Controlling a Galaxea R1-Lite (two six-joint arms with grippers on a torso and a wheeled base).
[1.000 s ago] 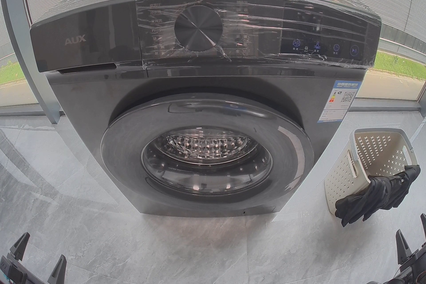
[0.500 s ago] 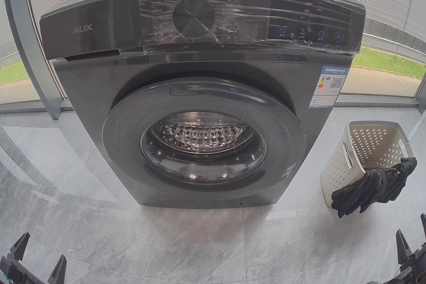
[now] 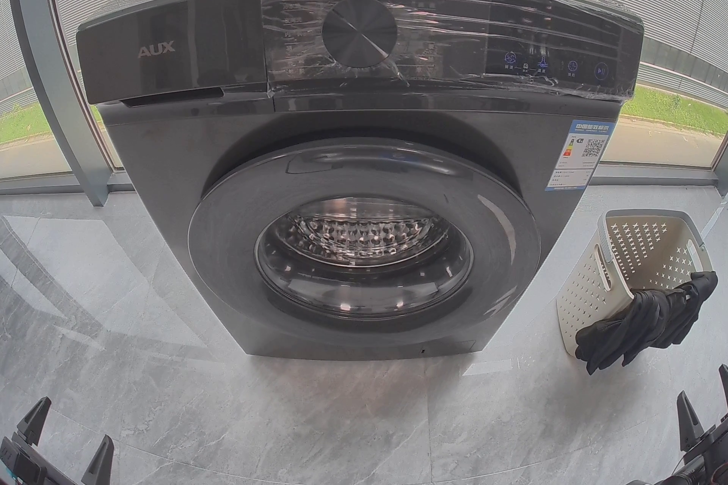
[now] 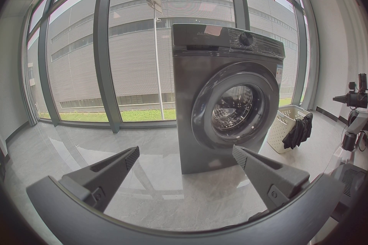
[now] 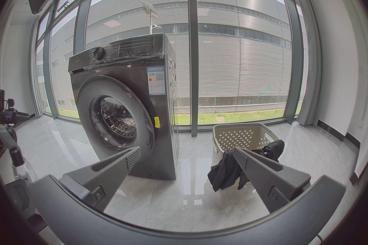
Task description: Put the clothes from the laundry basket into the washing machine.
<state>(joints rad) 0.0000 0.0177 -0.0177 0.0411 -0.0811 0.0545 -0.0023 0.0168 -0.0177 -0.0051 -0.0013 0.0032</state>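
Head camera has shifted since half a second ago; things themselves unmoved. Washing machine [image 3: 364,206] door shut. Black clothes [image 3: 644,327] drape over laundry basket [image 3: 584,297] rim, right of washer. Left gripper [image 4: 184,149] and right gripper [image 5: 186,150]: fingers apart, empty. Right wrist view adds washer's side panel [image 5: 170,111].

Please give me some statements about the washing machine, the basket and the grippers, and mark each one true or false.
1. The round glass door of the dark grey washing machine is shut. True.
2. The cream perforated plastic laundry basket stands left of the machine. False: it stands right of it.
3. A black garment hangs over the basket's rim. True.
4. The right gripper holds the garment. False: it is open, empty, apart from it.
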